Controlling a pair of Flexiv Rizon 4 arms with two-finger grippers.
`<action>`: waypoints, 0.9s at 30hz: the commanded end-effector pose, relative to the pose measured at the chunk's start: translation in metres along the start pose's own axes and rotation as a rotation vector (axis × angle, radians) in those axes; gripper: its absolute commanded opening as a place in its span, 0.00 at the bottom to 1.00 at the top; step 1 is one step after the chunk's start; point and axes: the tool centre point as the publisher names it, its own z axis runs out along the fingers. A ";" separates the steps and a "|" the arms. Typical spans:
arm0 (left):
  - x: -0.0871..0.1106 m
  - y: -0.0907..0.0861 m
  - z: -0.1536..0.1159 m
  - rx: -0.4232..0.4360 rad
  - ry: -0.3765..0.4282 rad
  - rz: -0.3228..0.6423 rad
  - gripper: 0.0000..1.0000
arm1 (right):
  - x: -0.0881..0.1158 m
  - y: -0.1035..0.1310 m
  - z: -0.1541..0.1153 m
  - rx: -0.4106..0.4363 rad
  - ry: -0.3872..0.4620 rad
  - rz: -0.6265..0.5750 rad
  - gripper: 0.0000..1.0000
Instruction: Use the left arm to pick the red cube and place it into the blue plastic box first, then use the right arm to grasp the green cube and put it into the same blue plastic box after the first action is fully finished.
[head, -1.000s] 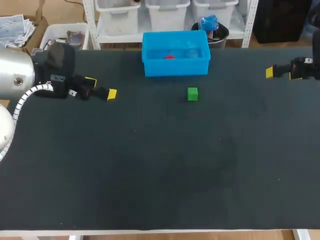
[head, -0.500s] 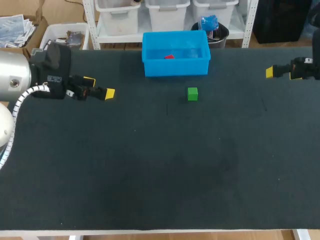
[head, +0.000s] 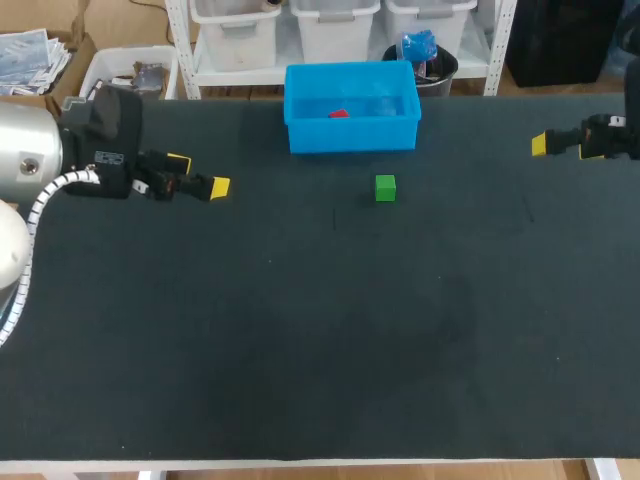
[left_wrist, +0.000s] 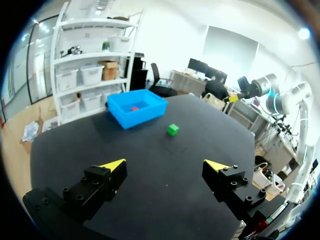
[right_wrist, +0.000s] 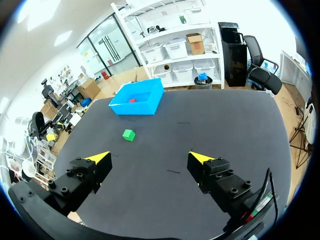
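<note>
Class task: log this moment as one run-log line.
stage: first placement done | left gripper: open, empty | right gripper: open, empty | red cube: inside blue plastic box | green cube: on table

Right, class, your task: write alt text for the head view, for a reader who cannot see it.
A red cube lies inside a blue plastic box at the far edge of the table; a green cube sits on the table just in front of it. The left gripper and right gripper hang at either side, both empty.
</note>
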 end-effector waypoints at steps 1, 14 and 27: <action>0.001 0.000 -0.001 0.001 -0.004 0.000 1.00 | 0.000 0.000 0.000 0.001 0.001 0.000 1.00; 0.001 0.000 -0.001 0.001 -0.004 0.000 1.00 | 0.000 0.000 0.000 0.001 0.001 0.000 1.00; 0.001 0.000 -0.001 0.001 -0.004 0.000 1.00 | -0.007 0.014 0.011 0.017 0.016 -0.031 1.00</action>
